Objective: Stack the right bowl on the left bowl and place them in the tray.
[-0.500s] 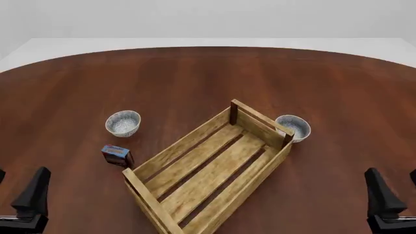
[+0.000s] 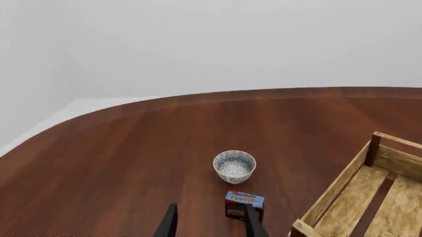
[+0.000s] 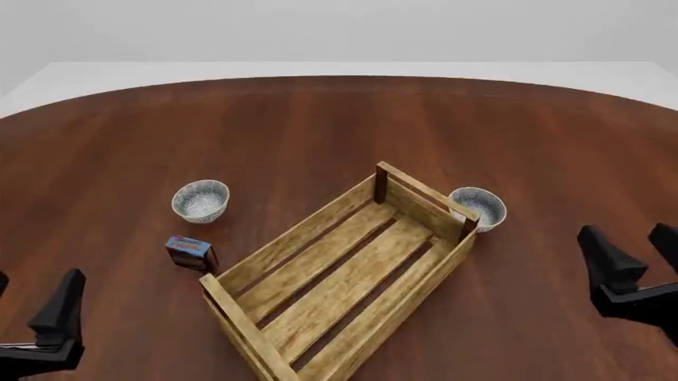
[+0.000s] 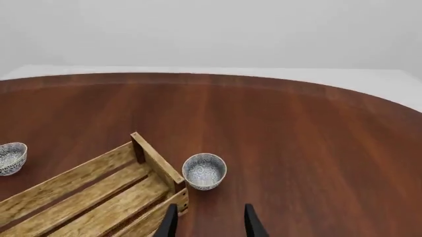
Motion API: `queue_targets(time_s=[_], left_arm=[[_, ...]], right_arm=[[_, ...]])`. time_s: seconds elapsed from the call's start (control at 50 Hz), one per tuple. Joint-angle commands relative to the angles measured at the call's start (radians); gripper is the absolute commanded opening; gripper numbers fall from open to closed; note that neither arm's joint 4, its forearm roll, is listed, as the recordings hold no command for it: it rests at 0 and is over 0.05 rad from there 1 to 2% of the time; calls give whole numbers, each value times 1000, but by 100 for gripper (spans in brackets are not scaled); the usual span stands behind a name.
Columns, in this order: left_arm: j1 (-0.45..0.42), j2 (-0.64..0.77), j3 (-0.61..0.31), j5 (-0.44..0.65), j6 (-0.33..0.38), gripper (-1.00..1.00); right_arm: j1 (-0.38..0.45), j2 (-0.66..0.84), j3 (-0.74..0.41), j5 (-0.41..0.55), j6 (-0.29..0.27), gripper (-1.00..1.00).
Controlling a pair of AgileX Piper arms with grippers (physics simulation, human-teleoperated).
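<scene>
A wide, dark reddish-brown wooden table [image 3: 317, 127] with a curved far edge fills the scene, set against a plain pale grey backdrop. Lying diagonally near its middle is the large rectangular light-wood slatted tray [image 3: 341, 279], low-sided with corner posts, holding nothing. The left bowl [image 3: 200, 200], a small round ceramic piece with blue-grey speckled glaze and a pale rim, stands upright on the table well apart from the tray's left long side. Near it, toward the arms, stands a small blue-and-red box [image 3: 190, 252], just beside the tray's near-left corner. The right bowl [image 3: 478, 208], identical in look, stands upright just beside the tray's far-right corner post; whether it touches the wood cannot be told.

The left end effector [image 3: 28, 311] sits low at the near-left edge, fingers apart, holding nothing; in its wrist view the box shows just past one fingertip. The right end effector [image 3: 633, 254] hangs at the near right, fingers apart and empty, well apart from the right bowl.
</scene>
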State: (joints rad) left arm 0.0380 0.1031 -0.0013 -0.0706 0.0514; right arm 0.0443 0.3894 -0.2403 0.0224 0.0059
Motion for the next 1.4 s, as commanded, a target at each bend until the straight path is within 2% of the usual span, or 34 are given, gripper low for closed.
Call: queue_targets(time_s=[0.02, 0.08, 0.16, 0.26, 0.32, 0.34, 0.42, 0.44, 0.48, 0.5, 0.54, 0.78, 1.0, 1.26, 1.32, 1.34, 1.4], left_arm=[[5, 67, 0, -44, 6, 100], [7, 58, 1, -38, 6, 100], [12, 69, 1, -48, 2, 100], [17, 49, 1, -32, -3, 100], [14, 21, 1, -8, -3, 100], [16, 8, 1, 3, -3, 100], [17, -19, 0, 25, -8, 100], [15, -22, 0, 28, -9, 100], [21, -11, 0, 21, -2, 100], [24, -9, 0, 20, 0, 100], [23, -10, 0, 21, 3, 100], [13, -5, -3, 24, 5, 100], [14, -27, -5, 45, 0, 100], [20, -44, -8, 62, -1, 100], [16, -23, -6, 47, -1, 100], [16, 22, -3, 19, -5, 100], [20, 0, -2, 24, 4, 100]], right_arm=[[11, 199, -175, 69, -46, 100], [5, 247, -217, 84, -63, 100], [8, 291, -269, 118, -54, 100], [2, 341, -363, 190, -85, 100], [-3, 377, -416, 229, -129, 100], [1, 388, -434, 242, -115, 100], [-7, 432, -494, 285, -133, 100], [-24, 454, -511, 294, -160, 100], [-20, 470, -542, 316, -146, 100], [-17, 496, -558, 334, -162, 100], [-19, 513, -585, 350, -153, 100], [-36, 664, -747, 451, -182, 100], [-65, 804, -857, 494, -225, 100], [-75, 923, -919, 509, -230, 100], [-73, 935, -926, 511, -231, 100], [-72, 945, -929, 512, -231, 100], [-69, 959, -931, 508, -229, 100]])
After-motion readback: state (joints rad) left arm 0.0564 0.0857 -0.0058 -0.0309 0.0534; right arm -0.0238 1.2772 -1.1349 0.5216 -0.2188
